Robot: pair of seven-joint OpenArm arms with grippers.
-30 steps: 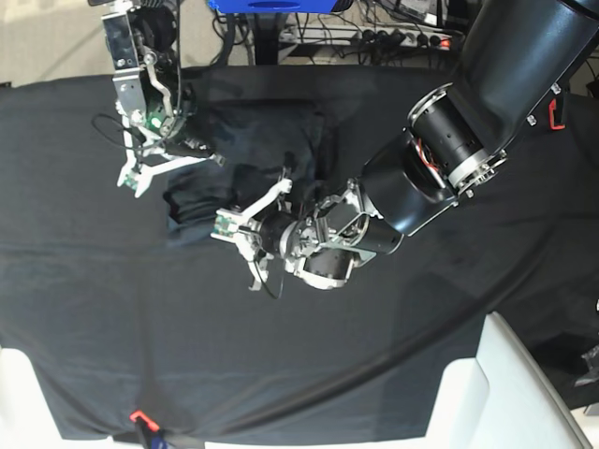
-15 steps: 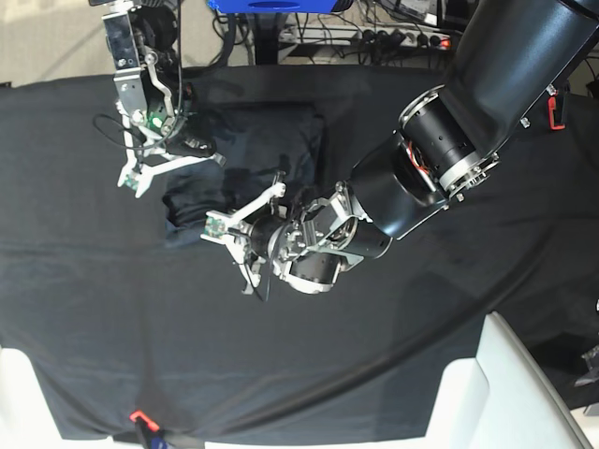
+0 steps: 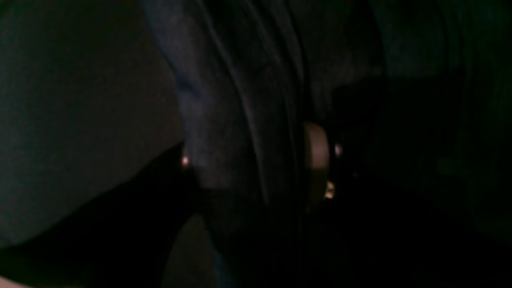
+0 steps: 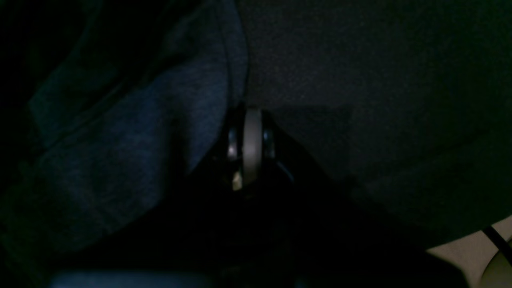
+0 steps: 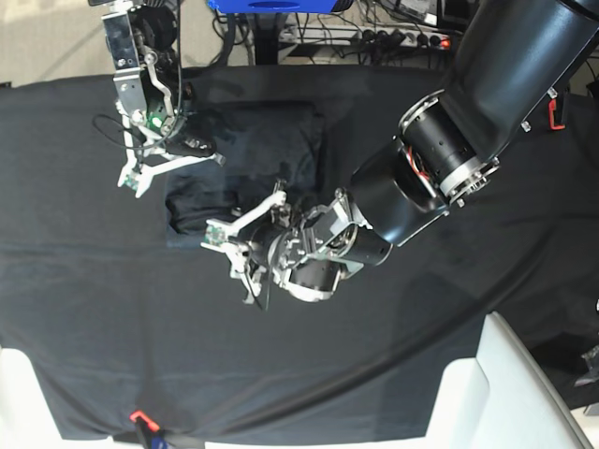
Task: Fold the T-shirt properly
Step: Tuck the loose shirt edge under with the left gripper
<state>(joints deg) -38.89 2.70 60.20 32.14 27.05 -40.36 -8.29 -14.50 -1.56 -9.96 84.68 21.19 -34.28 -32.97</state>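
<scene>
Large black cylindrical left arm with silver ring joints and exposed red-orange wiring at one joint. White skeletal left tool on black-and-silver wrist hardware, black cable looped below. Slimmer right arm: silver bracket plates, black cables, green indicator light, white right tool.

Even overhead light keeps the base view sharp and bright, though the T-shirt nearly vanishes against the black surface, while both wrist views are dim, grainy and soft, with only small glints off the fingers breaking the murk.
</scene>
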